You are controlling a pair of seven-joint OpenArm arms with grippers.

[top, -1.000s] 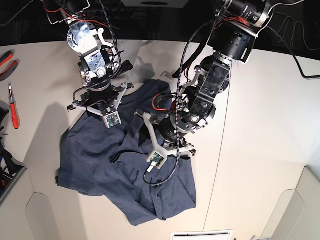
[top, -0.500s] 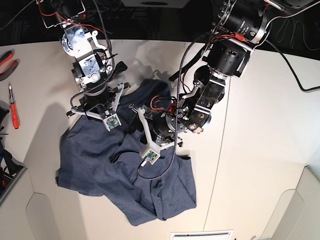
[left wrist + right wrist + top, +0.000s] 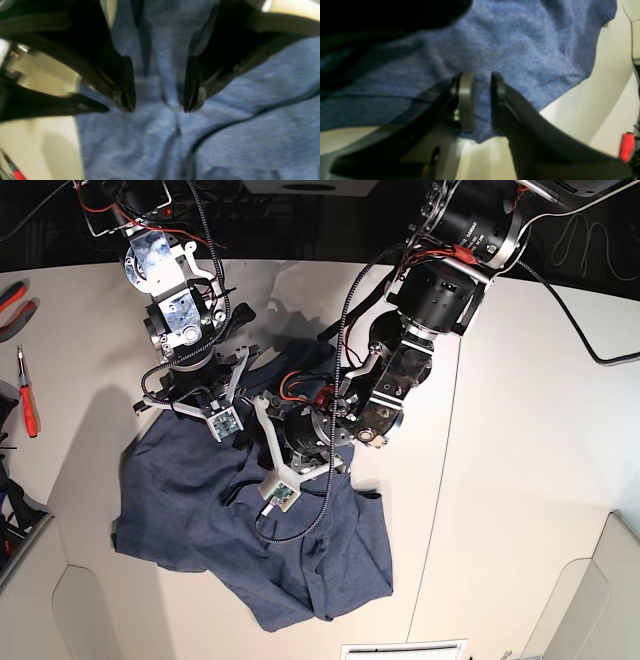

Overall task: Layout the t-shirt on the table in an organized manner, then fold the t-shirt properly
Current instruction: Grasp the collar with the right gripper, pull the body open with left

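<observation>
The navy t-shirt (image 3: 200, 510) lies crumpled on the off-white table (image 3: 520, 480), with no lettering showing. My right gripper (image 3: 481, 105) is at the shirt's far left edge (image 3: 190, 400). Its two pads (image 3: 466, 100) stand narrow, with the hem of the t-shirt (image 3: 520, 50) lying under the gap between them and bare table just below. My left gripper (image 3: 158, 108) hovers open over the middle of the t-shirt (image 3: 225, 140), near a dark seam. Its fingertips (image 3: 126, 100) are close above the cloth with a small ridge of fabric under the gap. In the base view the arm's body partly hides the left gripper (image 3: 305, 442).
A red-handled screwdriver (image 3: 28, 395) and red pliers (image 3: 12, 305) lie at the table's left edge. A thin dark seam (image 3: 440, 510) runs down the table to the right of the shirt. Raised white panels (image 3: 590, 600) stand at both near corners.
The left arm has swung left across the shirt toward its middle, still open. The right gripper's fingers have narrowed over the shirt's edge.
</observation>
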